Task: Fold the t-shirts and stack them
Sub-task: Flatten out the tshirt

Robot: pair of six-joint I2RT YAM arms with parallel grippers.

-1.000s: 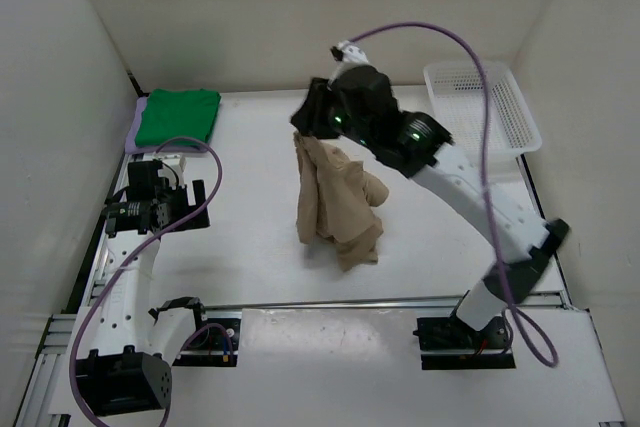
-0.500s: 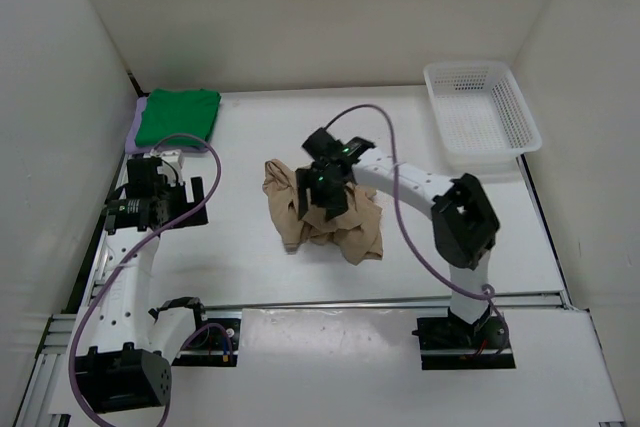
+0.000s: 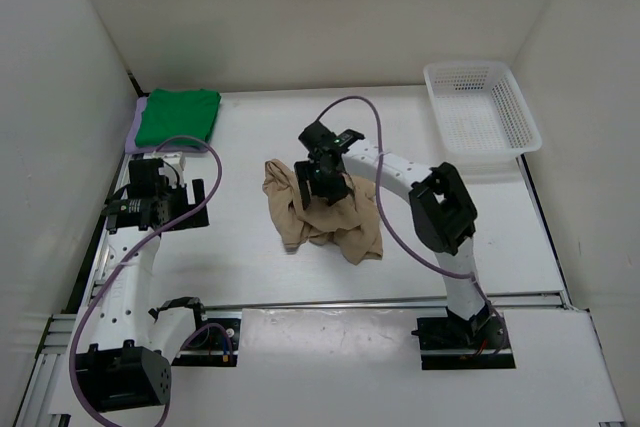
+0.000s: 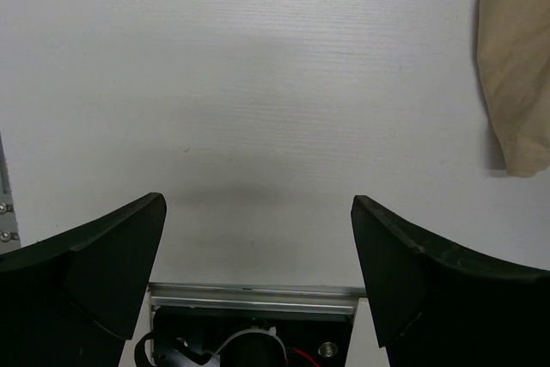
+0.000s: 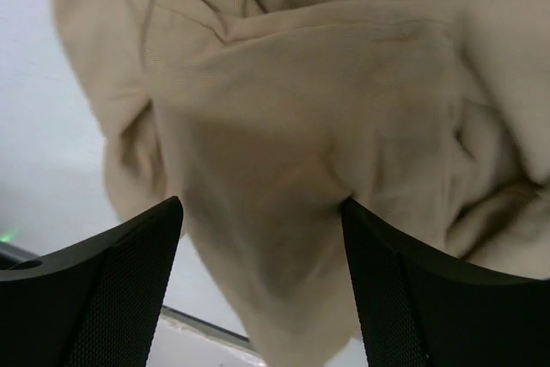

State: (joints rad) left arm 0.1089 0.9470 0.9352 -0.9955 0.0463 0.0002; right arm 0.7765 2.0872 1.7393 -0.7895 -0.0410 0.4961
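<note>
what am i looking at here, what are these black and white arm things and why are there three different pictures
These are two robot arms bolted at the near edge of a white table. Each arm ends in a two-finger gripper. The wide picture comes from a fixed camera above and behind the arms. The other two come from small cameras on the wrists, so the dark shapes at the bottom of each are that arm's own fingers.

On the table, a crumpled beige t-shirt lies in the middle. A folded green t-shirt sits at the far left, with the edge of a lavender t-shirt showing under it. A white mesh basket stands at the far right.

The right gripper hangs right over the beige t-shirt with its jaws open. The left gripper is open over the table. Nothing is held.
</note>
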